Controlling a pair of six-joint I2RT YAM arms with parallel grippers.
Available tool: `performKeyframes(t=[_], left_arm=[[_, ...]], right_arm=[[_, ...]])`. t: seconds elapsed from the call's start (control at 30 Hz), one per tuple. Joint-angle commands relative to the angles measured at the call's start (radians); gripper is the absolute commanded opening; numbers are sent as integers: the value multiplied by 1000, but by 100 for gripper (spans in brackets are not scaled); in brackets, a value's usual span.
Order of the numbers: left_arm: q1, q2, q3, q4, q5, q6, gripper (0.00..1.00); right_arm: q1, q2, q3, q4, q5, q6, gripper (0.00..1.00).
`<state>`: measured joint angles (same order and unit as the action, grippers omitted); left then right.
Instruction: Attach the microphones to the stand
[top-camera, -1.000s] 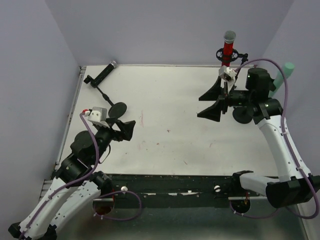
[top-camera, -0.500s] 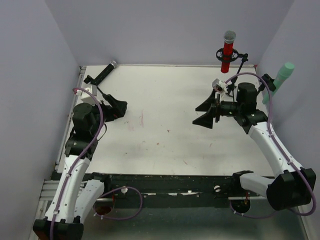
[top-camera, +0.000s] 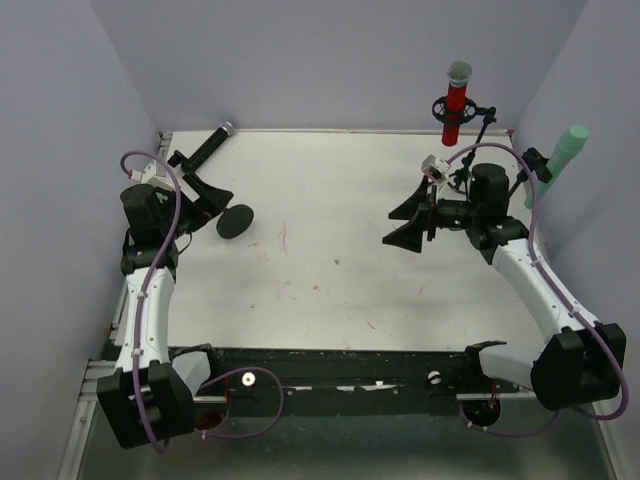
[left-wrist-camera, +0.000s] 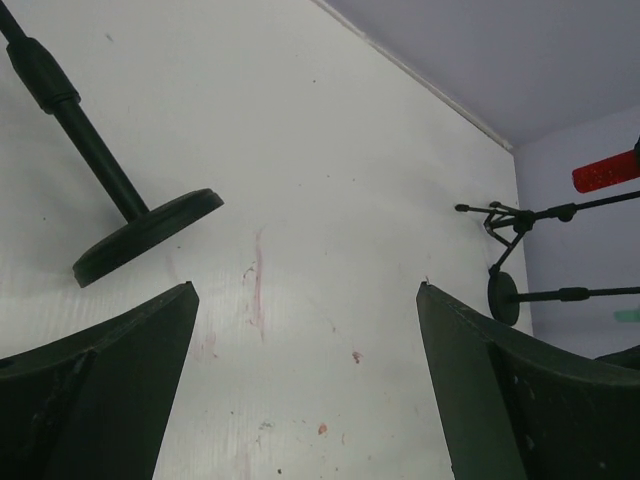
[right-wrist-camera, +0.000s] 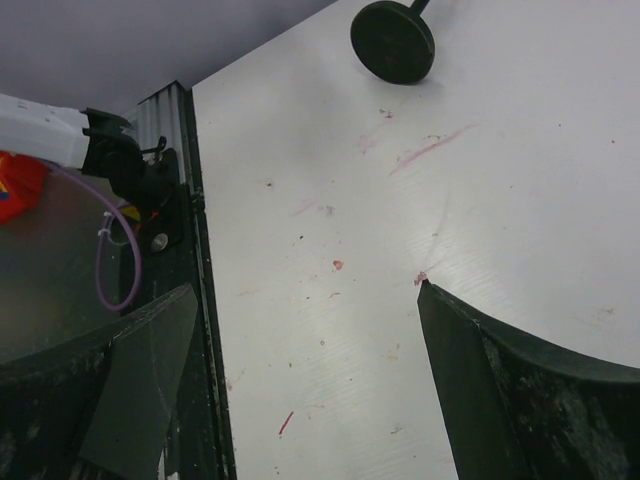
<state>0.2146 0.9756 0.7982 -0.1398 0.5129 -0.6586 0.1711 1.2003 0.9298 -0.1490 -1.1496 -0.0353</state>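
microphone in black (top-camera: 210, 142), far left, overhead view only

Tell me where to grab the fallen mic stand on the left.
Grip the fallen stand by its thin pole, just above the round base. The base is tipped on its rim, which seems to lift the pole off the table there. Bring the open left gripper down from above, jaws across the pole.
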Motion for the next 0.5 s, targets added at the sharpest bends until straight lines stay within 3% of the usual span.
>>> performKeyframes(t=[0.0, 0.1, 0.3, 0.47], left_arm=[[29, 84, 102, 28, 105, -36, 98], [28, 145, 160, -29, 12, 20, 98], [28, 368, 392, -276, -330, 65, 98], [28, 589, 590, -435, -399, 68, 96]], right_arm=[[7, 13, -19, 23, -16, -14, 100], [5, 19, -20, 23, -16, -20, 99], [4, 15, -23, 16, -22, -28, 100], [8, 13, -22, 12, -25, -29, 99]])
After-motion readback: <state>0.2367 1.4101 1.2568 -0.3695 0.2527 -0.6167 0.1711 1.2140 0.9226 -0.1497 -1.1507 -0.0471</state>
